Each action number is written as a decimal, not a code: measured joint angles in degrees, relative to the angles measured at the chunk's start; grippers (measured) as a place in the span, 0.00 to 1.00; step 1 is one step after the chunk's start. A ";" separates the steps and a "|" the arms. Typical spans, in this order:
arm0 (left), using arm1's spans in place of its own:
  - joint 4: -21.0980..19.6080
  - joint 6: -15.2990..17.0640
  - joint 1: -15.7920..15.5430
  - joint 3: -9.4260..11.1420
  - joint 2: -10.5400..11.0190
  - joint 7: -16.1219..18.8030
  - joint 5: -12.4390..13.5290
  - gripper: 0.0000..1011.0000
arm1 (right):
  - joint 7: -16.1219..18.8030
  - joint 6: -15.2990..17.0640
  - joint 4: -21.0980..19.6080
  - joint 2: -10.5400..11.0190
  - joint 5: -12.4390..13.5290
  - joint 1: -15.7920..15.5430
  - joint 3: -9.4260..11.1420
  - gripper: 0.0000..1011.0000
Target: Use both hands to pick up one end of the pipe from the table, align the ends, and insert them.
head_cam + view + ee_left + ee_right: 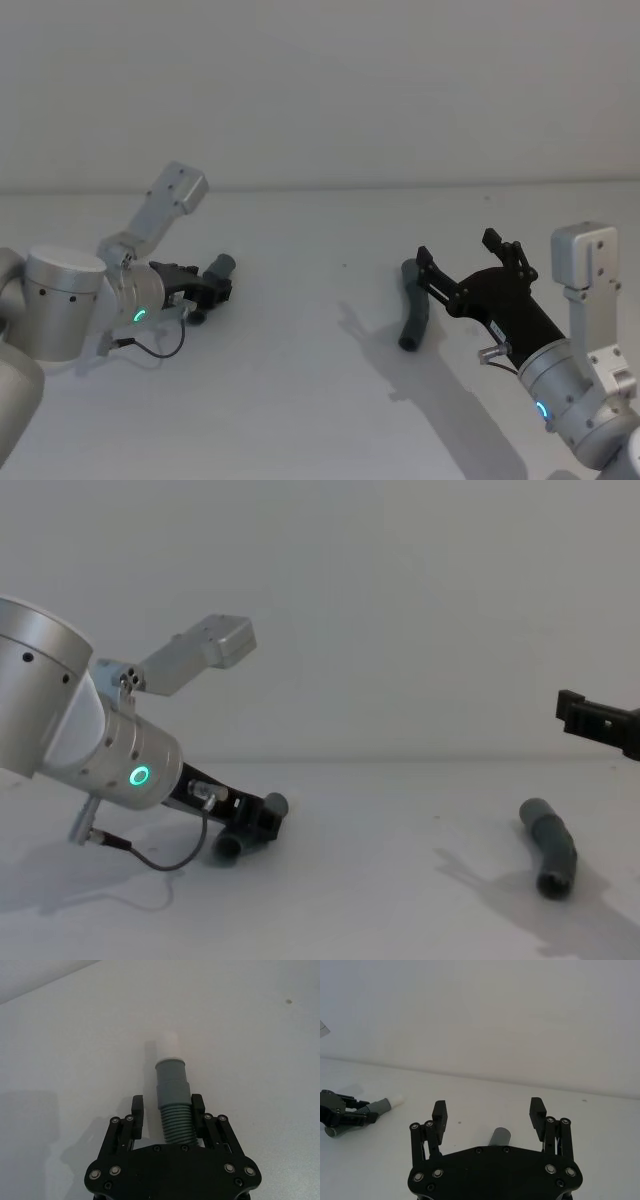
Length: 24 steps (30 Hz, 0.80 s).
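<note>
The white-tipped pipe piece (172, 1100) lies low over the table (300, 400) at the left, its white tip (169, 1045) pointing away from the wrist. My left gripper (212, 290) is closing on its ribbed grey part, also seen in the chest view (258, 820). The other grey pipe piece (413, 305) lies on the table right of centre, its hollow mouth (408, 343) towards me. My right gripper (458, 247) hovers open just right of and above it, and one grey end (500, 1136) shows below the spread fingers (440, 1115).
A thin black cable (150, 350) loops from the left gripper back to its arm. The plain wall meets the table's far edge behind both arms. Bare white surface stretches between the two pipe pieces.
</note>
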 joint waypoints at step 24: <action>0.00 0.00 0.00 0.00 0.00 0.00 0.00 0.37 | 0.00 0.00 0.00 0.00 0.00 0.00 0.00 0.99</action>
